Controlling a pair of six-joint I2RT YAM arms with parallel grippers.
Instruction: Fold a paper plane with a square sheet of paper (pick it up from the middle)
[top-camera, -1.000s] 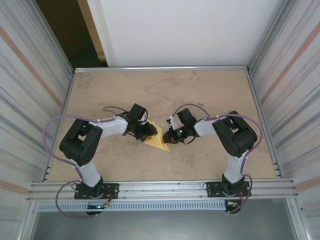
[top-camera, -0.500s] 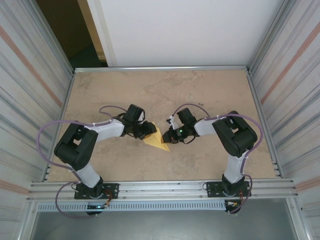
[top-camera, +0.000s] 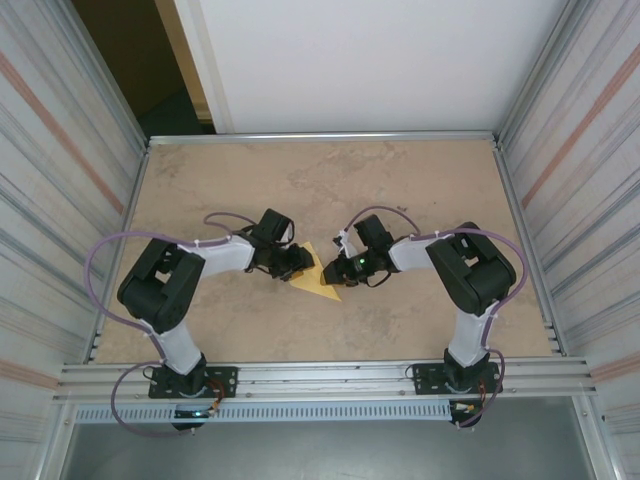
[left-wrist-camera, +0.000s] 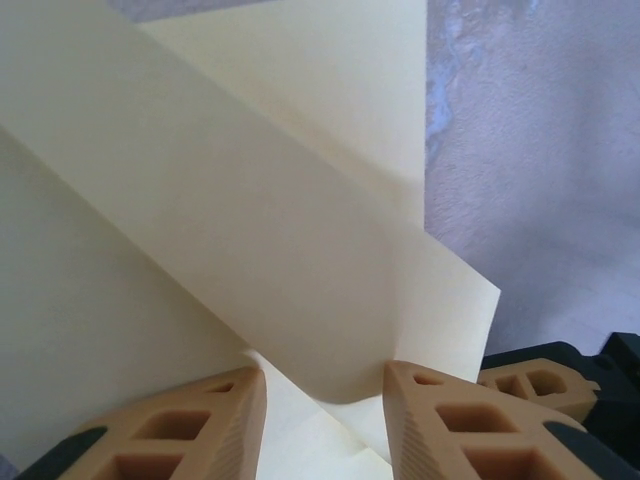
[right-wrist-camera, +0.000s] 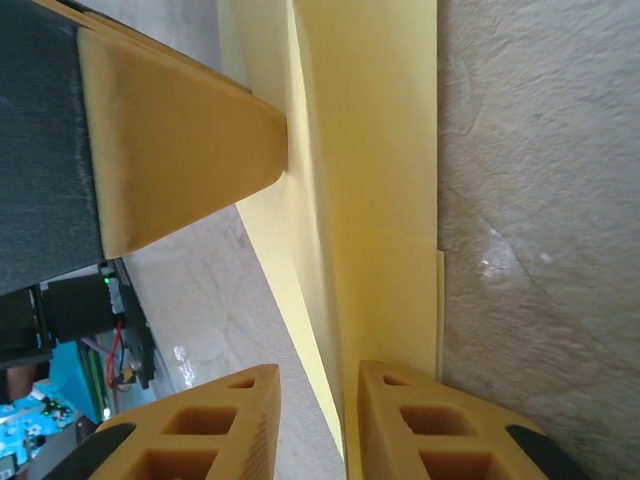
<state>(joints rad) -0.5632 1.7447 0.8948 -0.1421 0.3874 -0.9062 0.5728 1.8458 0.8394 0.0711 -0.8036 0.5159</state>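
1. Table (top-camera: 400, 180): you had a mottled beige top, fenced by ribbed metal walls (top-camera: 60, 150) on both sides. Every place below is given against this table.

2. Left arm (top-camera: 170, 285): yours was bolted at the table's near edge, left of the middle, and reached in toward the table's centre.

3. Right arm (top-camera: 470, 270): bolted at the table's near edge, right of the middle, and likewise bent in toward the centre.

4. Sheet of paper (top-camera: 318, 275): pale yellow and folded to a pointed shape. It lay about the table's centre, a little toward the near edge, with its tip aimed at the near right. It sat between your two grippers, and both reached it.

5. Left gripper (top-camera: 297, 262): at the table's centre, on the paper's left side. In your left wrist view (left-wrist-camera: 320, 385) the tan fingers (left-wrist-camera: 200, 415) stood partly apart. A lifted, curling flap of the paper (left-wrist-camera: 250, 220) ran down into the gap, loose rather than pinched.

6. Right gripper (top-camera: 335, 268): at the table's centre, on the paper's right side. In your right wrist view (right-wrist-camera: 318, 375) its fingers (right-wrist-camera: 420, 420) kept a narrow gap, and the paper's (right-wrist-camera: 370, 150) folded edge ran into that gap unclamped. One left finger (right-wrist-camera: 190, 150) touched the same fold farther along.
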